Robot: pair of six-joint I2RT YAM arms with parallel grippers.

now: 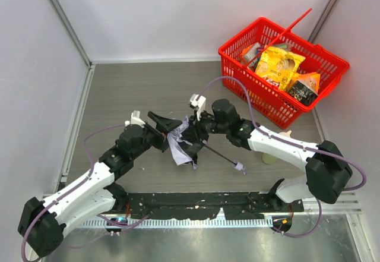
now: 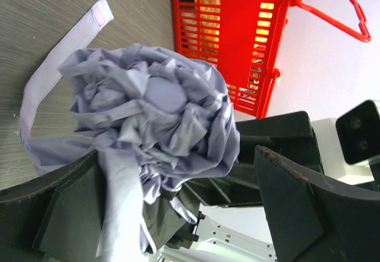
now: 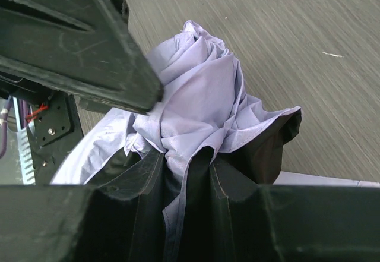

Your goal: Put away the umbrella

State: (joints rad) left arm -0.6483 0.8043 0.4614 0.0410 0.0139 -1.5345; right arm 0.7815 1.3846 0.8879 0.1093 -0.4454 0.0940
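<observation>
Right fingers (image 3: 77, 42) clenched on the umbrella (image 1: 180, 146), canopy cloth pinched between them and black lining draped over the lower finger; left fingers (image 2: 297, 208) spread wide around the crumpled tip of the same bundle, one touching cloth, the other apart from it.

Umbrella: pale lavender fabric, bunched and creased; flat strap (image 2: 53, 66) trailing loose; thin black shaft (image 1: 219, 155) sticking out toward the near right, small lavender piece at its end. It hangs over mid-tabletop, between the two arms; lifted, not resting.

Tabletop (image 1: 136, 90): grey wood grain; red basket (image 1: 267, 98) at far right corner holding yellow snack packets (image 1: 278, 66); pale walls (image 1: 178, 12) around.
</observation>
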